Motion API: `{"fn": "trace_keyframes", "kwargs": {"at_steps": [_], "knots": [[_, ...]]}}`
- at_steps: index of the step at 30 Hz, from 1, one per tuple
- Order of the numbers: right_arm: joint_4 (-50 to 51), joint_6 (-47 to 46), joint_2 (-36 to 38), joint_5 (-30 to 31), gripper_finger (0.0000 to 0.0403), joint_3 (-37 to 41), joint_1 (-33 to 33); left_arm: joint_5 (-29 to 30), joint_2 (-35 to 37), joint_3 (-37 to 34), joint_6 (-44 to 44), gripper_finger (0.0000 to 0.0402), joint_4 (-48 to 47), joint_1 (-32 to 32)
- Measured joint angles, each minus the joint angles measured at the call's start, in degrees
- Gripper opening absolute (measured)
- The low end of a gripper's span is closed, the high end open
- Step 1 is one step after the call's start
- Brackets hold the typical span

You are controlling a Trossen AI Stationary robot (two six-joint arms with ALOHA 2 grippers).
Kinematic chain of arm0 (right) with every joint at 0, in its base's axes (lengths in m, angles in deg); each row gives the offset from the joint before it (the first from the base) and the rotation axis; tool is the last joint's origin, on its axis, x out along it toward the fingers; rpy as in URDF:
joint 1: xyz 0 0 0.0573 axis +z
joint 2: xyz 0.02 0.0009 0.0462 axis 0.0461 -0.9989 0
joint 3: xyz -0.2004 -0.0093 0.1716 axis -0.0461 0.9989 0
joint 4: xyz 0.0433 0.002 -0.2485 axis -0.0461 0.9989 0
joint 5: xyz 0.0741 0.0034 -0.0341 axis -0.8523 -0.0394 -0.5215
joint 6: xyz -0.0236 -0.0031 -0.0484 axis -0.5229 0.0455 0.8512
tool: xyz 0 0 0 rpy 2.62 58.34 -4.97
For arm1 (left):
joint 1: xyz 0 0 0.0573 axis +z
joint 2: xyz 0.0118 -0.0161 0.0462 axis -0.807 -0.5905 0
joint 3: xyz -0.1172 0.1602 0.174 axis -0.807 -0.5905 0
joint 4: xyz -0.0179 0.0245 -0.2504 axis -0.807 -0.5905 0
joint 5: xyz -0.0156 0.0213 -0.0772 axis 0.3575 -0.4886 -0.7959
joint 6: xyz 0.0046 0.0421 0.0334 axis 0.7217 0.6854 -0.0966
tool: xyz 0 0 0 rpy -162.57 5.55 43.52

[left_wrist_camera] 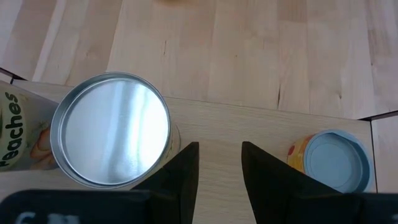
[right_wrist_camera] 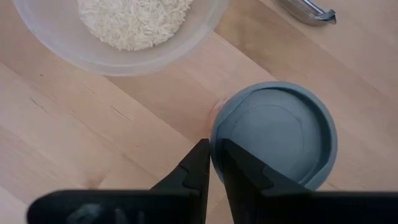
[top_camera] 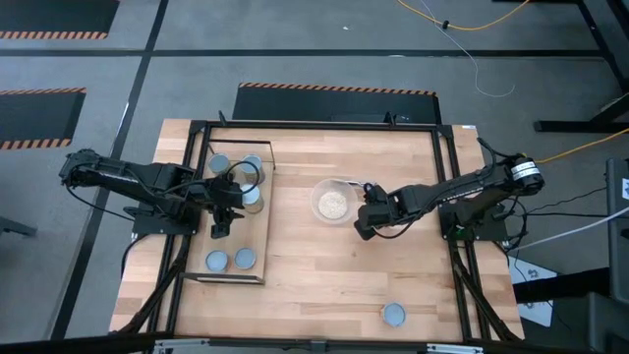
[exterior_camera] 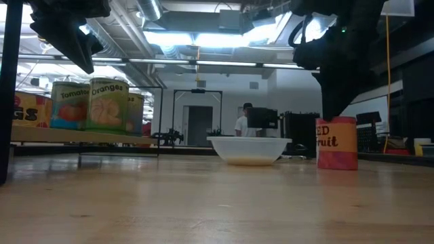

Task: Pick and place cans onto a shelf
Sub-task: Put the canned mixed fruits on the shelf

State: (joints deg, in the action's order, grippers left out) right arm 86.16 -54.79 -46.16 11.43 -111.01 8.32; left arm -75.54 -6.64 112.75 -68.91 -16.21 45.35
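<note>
The shelf (top_camera: 252,231), the largest of the task's things, lies directly below the left gripper (left_wrist_camera: 219,149). Its long side runs alongside the left arm's base rail, so cans can be lined up along it in rows. That gripper hovers released, its fingers (left_wrist_camera: 180,174) spread with only bare board between them. I judge it sits there because the gap below is a free slot. A silver-topped can (left_wrist_camera: 112,137) stands just to one side of it, a blue-lidded can (left_wrist_camera: 333,158) a little farther off on the other side, and a peaches can (left_wrist_camera: 15,134) beyond the silver one. All of them are upright with their long axes vertical and lids facing up at the wrist. The clear bowl (top_camera: 316,202) of grains sits just ahead of the right gripper (right_wrist_camera: 216,146), with a thin utensil (right_wrist_camera: 308,9) beyond. The red can (exterior_camera: 337,144) stands on the tabletop straight under that gripper, upright with its blue-grey lid upward and its label reading level in the low view. The right gripper looks not yet closed on it, one finger inside the lid's edge and one outside, ready to pinch the rim. That is probably because a top-down approach keeps it clear of the bowl. A lone can (top_camera: 393,315) waits well apart, back toward the right arm's near edge.
</note>
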Motion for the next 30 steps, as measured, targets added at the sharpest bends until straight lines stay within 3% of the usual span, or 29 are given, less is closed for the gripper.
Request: {"fn": "trace_keyframes", "kwargs": {"at_steps": [10,15,19,24,30], "knots": [[0.0,0.11,0.0,0.02,0.0045,0.0,0.0,0.0,0.0,0.0,-0.06,0.0114,0.01,0.01],[-0.01,0.14,0.07,0.04,0.0011,0.0,0.0,0.0,0.0,-0.02,0.07,0.0114,1.26,-0.01],[-0.37,0.11,0.09,-0.2,0.0009,0.0,0.09,0.0,0.0,0.0,0.38,0.0114,3.34,0.01],[-0.79,3.27,0.07,-5.98,0.0005,-1.97,0.09,-0.02,0.0,-0.02,1.56,0.0114,4.72,0.01],[-2.03,10.62,0.07,-12.32,0.0003,-10.78,0.2,-0.02,0.0,0.0,1.62,0.0114,4.85,0.01]]}}
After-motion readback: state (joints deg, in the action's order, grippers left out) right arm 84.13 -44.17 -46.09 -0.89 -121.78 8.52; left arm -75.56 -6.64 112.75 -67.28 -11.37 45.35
